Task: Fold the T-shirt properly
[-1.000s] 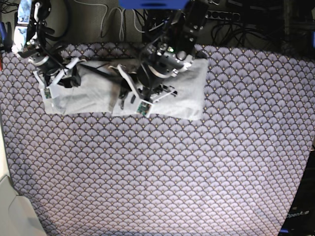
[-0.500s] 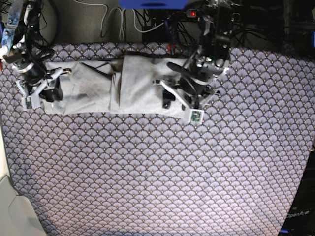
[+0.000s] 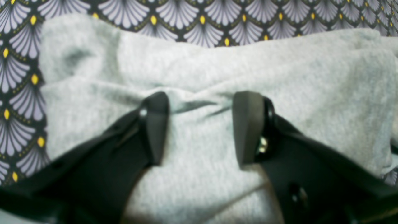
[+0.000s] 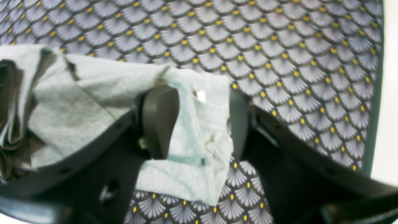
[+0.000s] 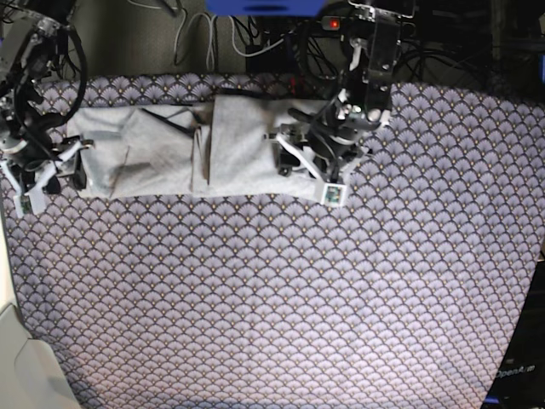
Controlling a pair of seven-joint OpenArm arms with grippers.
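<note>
The light grey T-shirt [image 5: 230, 145] lies as a long, creased band across the back of the table. My left gripper [image 5: 302, 164] sits on its right end. In the left wrist view its fingers [image 3: 155, 124] stand apart with grey cloth [image 3: 202, 62] flat beneath and a small wrinkle between them, so the left gripper [image 3: 202, 105] is open. My right gripper [image 5: 64, 173] is at the band's left end. In the right wrist view the right gripper [image 4: 199, 105] is open, and a loose corner of the shirt [image 4: 199, 130] lies between its spread fingers.
The purple-grey fan-patterned tablecloth [image 5: 272, 298] covers the whole table. Cables and dark equipment [image 5: 196, 34] run behind the far edge. A pale surface [image 5: 17, 358] lies past the table's left edge [image 4: 377, 93], which shows close to the right gripper.
The left gripper went from the shirt's middle to its right end and the right gripper moved left. Both grippers' jaws have opened wider.
</note>
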